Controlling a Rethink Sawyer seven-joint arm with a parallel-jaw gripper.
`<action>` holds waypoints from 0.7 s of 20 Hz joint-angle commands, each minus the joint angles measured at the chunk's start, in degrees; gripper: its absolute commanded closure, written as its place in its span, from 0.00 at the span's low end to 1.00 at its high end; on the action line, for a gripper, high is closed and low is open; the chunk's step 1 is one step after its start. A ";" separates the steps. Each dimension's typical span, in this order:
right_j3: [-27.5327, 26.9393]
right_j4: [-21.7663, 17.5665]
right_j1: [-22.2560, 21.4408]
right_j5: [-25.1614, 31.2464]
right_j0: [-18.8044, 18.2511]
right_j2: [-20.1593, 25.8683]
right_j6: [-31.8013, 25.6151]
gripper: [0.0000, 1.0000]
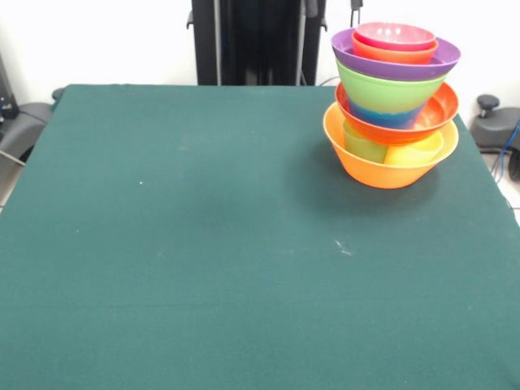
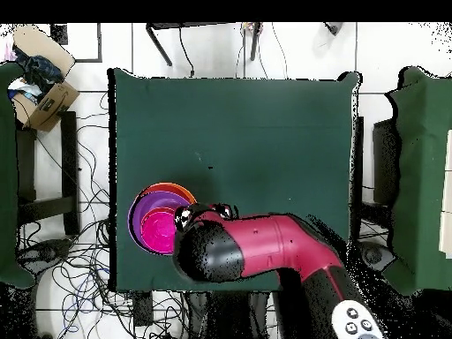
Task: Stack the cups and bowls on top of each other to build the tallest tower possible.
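The tower (image 1: 395, 106) stands at the table's far right in the front view. Its base is the big orange bowl (image 1: 382, 172), with a green cup (image 1: 363, 145) and a yellow cup (image 1: 416, 153) showing inside it. Above come the wide red-orange bowl (image 1: 441, 107), the lime green bowl (image 1: 390, 91) with a blue lower part, the purple bowl (image 1: 396, 67), the small orange bowl (image 1: 394, 54) and the small pink bowl (image 1: 396, 35). The purple cup is hidden. In the overhead view the gripper (image 2: 205, 221) at the arm's end is beside the tower (image 2: 157, 228), high above the table.
The dark green table cloth (image 1: 203, 244) carries nothing but the tower. The black pedestal (image 1: 256, 41) stands behind the far edge. The red arm (image 2: 274, 247) reaches over the table's near edge in the overhead view. A cardboard box (image 2: 40, 88) and cables lie on the floor.
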 commanded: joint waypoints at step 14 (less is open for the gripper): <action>-20.75 -9.80 16.22 14.90 -0.36 -3.00 -7.72 0.00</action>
